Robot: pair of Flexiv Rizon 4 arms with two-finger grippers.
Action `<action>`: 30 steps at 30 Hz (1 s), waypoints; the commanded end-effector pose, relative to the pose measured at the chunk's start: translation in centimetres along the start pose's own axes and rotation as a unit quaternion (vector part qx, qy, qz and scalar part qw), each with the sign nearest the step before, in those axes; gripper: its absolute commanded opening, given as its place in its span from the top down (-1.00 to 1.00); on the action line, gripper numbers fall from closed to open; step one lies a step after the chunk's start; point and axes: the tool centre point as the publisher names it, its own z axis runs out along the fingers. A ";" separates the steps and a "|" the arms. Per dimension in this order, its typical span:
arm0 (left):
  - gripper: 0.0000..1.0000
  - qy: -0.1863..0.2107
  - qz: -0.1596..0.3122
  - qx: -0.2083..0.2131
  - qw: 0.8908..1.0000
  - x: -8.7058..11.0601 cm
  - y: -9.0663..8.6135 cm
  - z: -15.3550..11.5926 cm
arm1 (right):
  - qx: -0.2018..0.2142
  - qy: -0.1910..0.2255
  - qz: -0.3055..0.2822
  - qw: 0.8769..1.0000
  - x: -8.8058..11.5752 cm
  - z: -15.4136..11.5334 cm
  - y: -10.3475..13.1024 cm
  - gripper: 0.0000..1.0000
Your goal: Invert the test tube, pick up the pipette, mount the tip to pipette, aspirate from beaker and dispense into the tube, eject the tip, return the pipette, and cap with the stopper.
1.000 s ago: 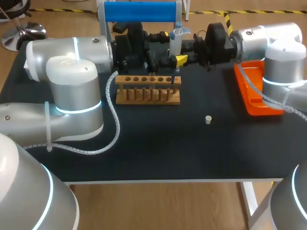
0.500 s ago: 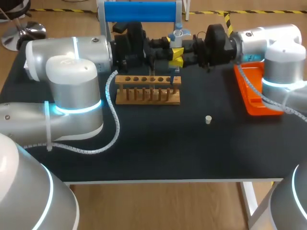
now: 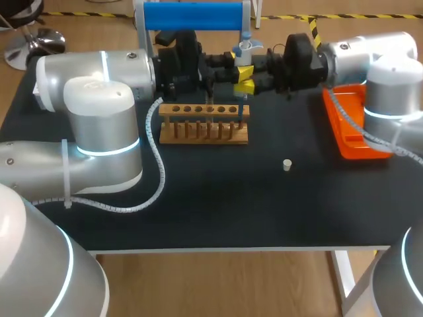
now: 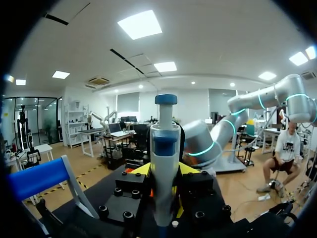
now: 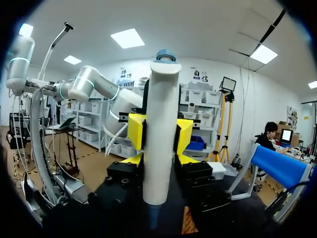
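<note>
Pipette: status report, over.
Right end effector letting go of pipette; left end effector shut on it. Pipette upright over right end of rack. Stopper lies apart on table.

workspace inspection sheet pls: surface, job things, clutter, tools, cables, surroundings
surface: black table, no spill seen
job's things: pipette upright, held up near the right end of the wooden test tube rack; stopper alone on the table, right of the rack
clutter: orange tray at right edge; blue-barred stand at far edge
tools: right tool letting go of pipette; left tool shut on pipette from the opposite side
cables: white spiral-wrapped cable along left arm, beside rack
surroundings: wooden floor with yellow-black tape; lab with shelves, other robot arms and seated people
</note>
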 end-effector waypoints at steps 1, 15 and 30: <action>1.00 -0.003 0.001 0.002 1.000 0.1 0.1 0.1 | 0.001 -0.002 0.001 1.000 0.8 -1.0 0.4 -1.00; 1.00 -0.003 0.001 0.002 1.000 0.1 0.1 0.1 | 0.007 -0.024 0.007 1.000 3.2 -7.8 0.9 -1.00; 1.00 -0.003 0.001 0.002 1.000 0.1 0.1 0.1 | 0.086 -0.118 0.024 0.989 -3.1 -14.1 -1.0 -1.00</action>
